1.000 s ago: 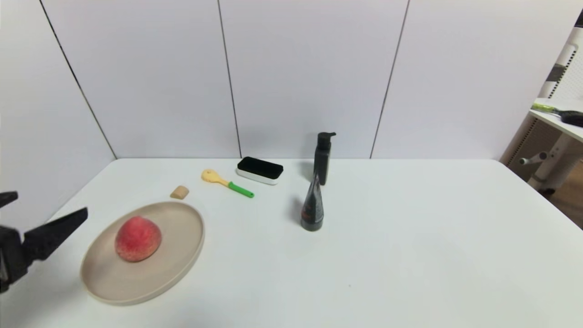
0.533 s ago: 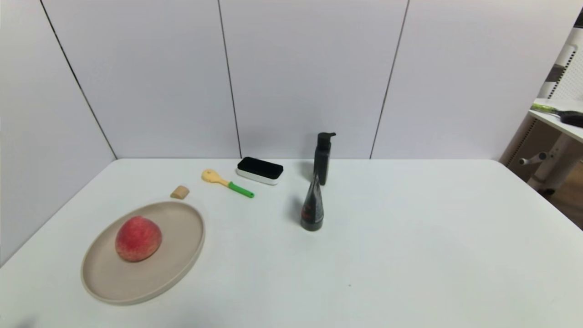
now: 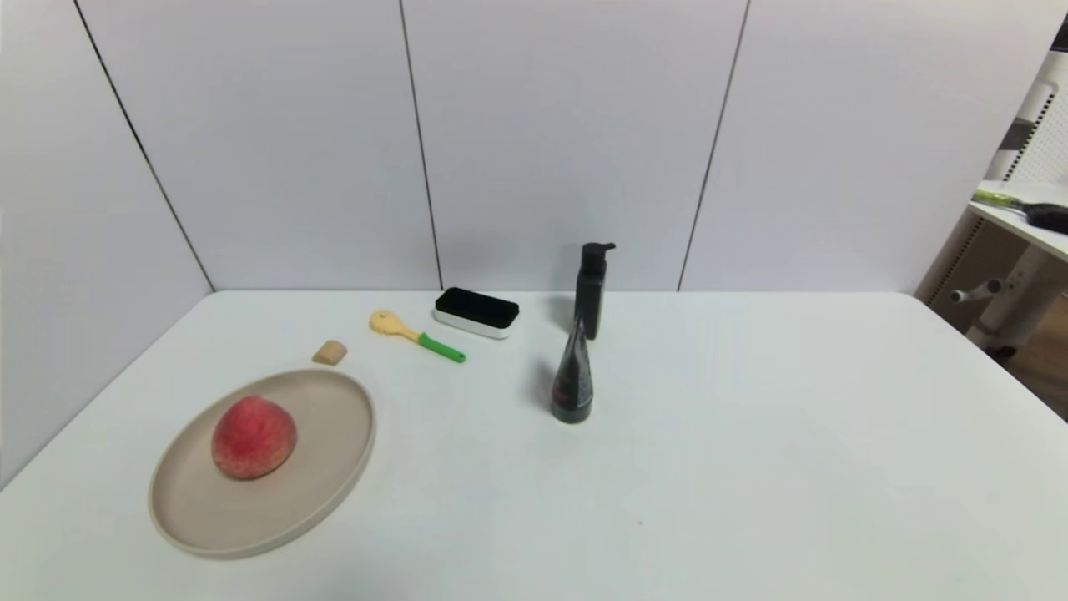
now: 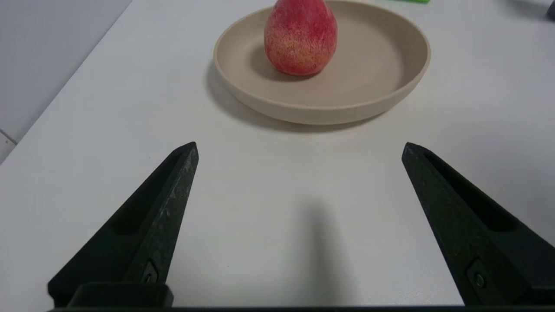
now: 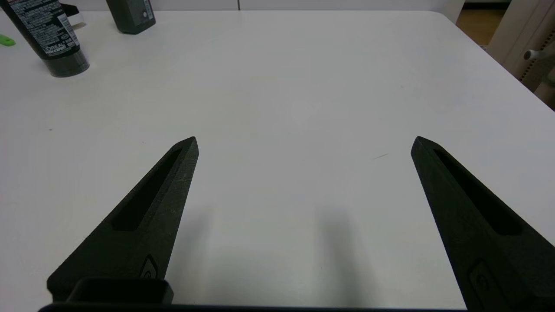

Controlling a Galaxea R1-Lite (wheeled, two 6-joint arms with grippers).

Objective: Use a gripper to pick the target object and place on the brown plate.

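resting on brown plate, peach ahead of spread, empty left end effector

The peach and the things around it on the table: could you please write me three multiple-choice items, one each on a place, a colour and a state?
1. Where is the peach?
A. on the brown plate
B. beside the black tube
C. on the bare table

2. What colour is the spoon's handle?
A. red
B. green
C. blue

3. How do the left gripper's jaws stand?
A. shut on the peach
B. shut, empty
C. open, empty

Answers:
1 A: the peach rests inside the plate's rim.
2 B: a green handle joins the yellow bowl.
3 C: the left wrist view shows them spread wide over bare table, short of the plate.
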